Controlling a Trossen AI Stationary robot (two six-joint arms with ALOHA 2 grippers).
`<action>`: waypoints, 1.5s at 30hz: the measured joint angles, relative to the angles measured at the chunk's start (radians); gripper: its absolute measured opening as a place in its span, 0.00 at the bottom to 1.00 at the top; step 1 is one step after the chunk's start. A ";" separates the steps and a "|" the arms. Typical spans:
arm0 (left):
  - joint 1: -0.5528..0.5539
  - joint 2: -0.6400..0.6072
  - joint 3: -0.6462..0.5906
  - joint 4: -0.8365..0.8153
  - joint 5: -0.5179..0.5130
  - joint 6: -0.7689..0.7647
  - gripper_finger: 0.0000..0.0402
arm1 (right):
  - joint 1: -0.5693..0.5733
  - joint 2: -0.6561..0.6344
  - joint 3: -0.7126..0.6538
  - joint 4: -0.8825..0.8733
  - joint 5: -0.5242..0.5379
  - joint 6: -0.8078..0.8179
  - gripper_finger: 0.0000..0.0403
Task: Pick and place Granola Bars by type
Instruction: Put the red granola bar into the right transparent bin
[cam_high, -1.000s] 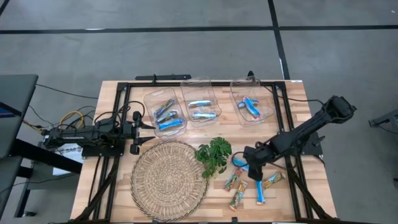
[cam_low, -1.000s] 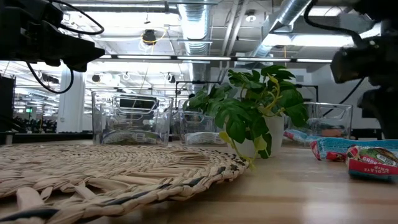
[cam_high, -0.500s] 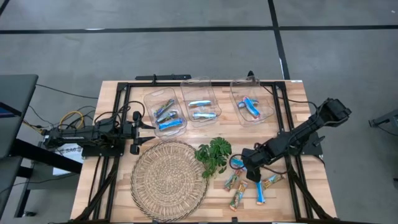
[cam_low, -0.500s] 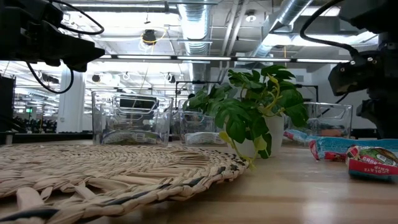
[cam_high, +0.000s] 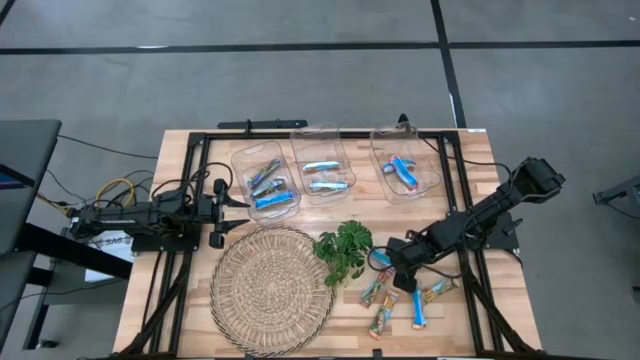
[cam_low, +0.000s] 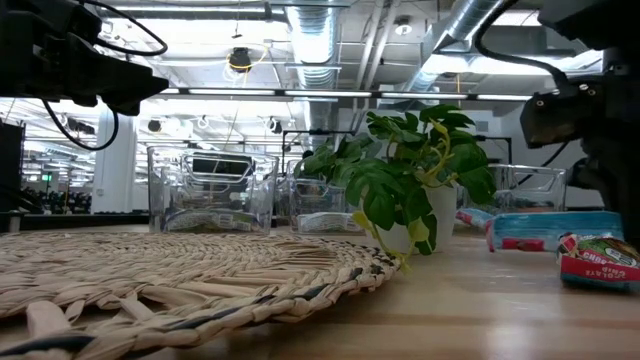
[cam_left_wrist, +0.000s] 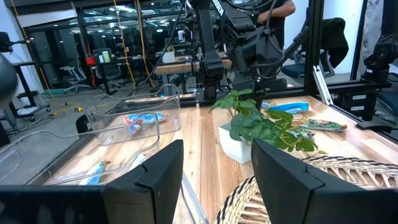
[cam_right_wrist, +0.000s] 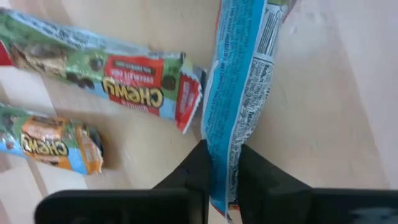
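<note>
The Granola Bars are partly sorted in three clear bins at the table's far side. Several bars lie loose at the near right. My right gripper is down among the loose bars, just right of the potted plant, shut on a bright blue bar. That blue bar also shows in the low view. A green-and-red bar and an orange one lie on the wood beside it. My left gripper waits open at the table's left, holding nothing. My right gripper pinches the blue bar near one end between its two fingers, one on each long side. The fingers come from above, slanting down, and lie across the bar. The bar stays about level at the tabletop; whether it is clear of the wood I cannot tell.
A round woven mat covers the near middle of the table. The plant stands between it and the loose bars. A black frame runs round the table and beside my right arm.
My right gripper has moved down and a little toward the table's left, onto the blue bar, and has shut on it. The bar has shifted slightly toward the plant.
</note>
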 joint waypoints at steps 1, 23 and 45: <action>0.000 0.000 0.000 0.000 0.000 0.000 0.46 | 0.000 0.000 0.000 0.003 0.002 0.001 0.09; 0.000 0.000 0.000 0.000 0.000 0.000 0.46 | -0.141 -0.154 0.000 0.039 0.605 0.101 0.11; 0.000 0.000 0.000 0.000 0.000 0.000 0.46 | -0.546 -0.381 0.001 0.035 0.858 -0.316 0.10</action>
